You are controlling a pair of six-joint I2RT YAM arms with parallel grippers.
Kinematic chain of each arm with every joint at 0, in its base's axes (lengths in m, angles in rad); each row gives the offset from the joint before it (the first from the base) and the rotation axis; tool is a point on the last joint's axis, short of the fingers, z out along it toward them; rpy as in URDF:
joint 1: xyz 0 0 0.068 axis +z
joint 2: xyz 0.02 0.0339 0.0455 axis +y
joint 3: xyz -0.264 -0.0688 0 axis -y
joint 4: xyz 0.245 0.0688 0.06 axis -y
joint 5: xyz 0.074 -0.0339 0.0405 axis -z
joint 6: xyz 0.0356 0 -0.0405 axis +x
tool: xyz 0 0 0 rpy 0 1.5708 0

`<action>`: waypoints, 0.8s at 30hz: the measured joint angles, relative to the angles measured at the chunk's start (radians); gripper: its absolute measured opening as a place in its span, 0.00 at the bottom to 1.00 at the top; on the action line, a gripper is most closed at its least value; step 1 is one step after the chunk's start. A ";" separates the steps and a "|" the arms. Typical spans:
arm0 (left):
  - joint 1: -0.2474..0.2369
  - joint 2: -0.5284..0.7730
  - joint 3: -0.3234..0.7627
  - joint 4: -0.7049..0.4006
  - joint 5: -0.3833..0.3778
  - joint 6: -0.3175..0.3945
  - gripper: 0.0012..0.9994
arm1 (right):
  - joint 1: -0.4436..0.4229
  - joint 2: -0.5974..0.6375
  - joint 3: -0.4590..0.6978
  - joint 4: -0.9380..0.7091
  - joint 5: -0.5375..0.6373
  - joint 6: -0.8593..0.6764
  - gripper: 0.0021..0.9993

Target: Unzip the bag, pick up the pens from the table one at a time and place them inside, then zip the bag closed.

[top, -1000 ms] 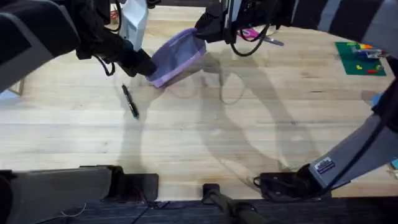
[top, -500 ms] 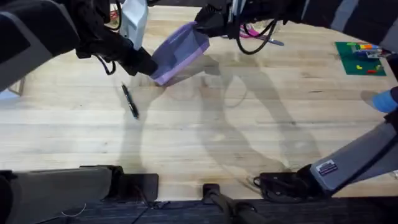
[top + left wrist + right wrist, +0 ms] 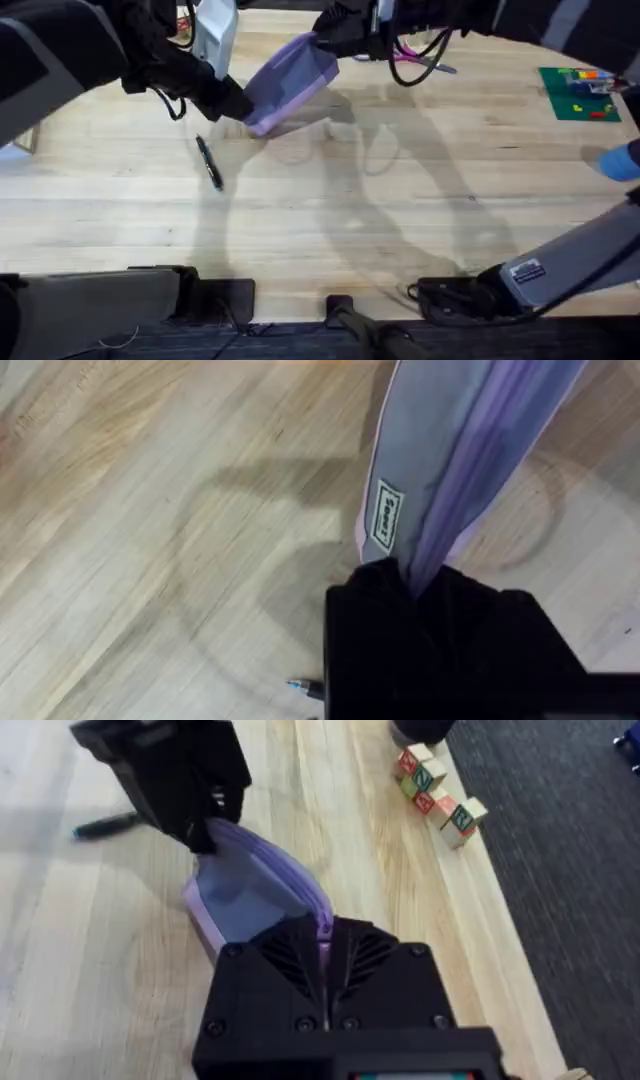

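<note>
The lavender bag (image 3: 287,80) hangs stretched and tilted between both grippers above the table (image 3: 400,220). My left gripper (image 3: 240,108) is shut on the bag's near left end. In the left wrist view the bag (image 3: 450,450) shows its grey panel and a small label, pinched at the left gripper (image 3: 415,582). My right gripper (image 3: 322,42) is shut on the far right end. In the right wrist view the right gripper (image 3: 323,935) clamps the bag (image 3: 245,895) at its zipper line. One black pen (image 3: 208,162) lies on the table near the left gripper.
Pink-handled scissors (image 3: 415,58) lie at the far edge behind the right arm. A green board (image 3: 578,92) with small coloured pieces sits at the far right. A white piece is part of the left arm. Lettered wooden blocks (image 3: 435,795) sit near the table's edge.
The right gripper has drawn the bag's far end up and away, tilting and stretching the bag more. The left gripper has held its place. The pen has not moved.
</note>
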 joint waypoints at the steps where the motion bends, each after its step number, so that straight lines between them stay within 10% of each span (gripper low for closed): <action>1: 0.000 0.000 0.001 0.002 0.003 0.000 0.04 | 0.000 -0.009 -0.001 -0.002 -0.002 0.000 0.03; 24: 0.006 -0.014 -0.006 -0.030 -0.074 0.000 0.04 | -0.030 -0.180 0.021 0.048 -0.111 0.000 0.03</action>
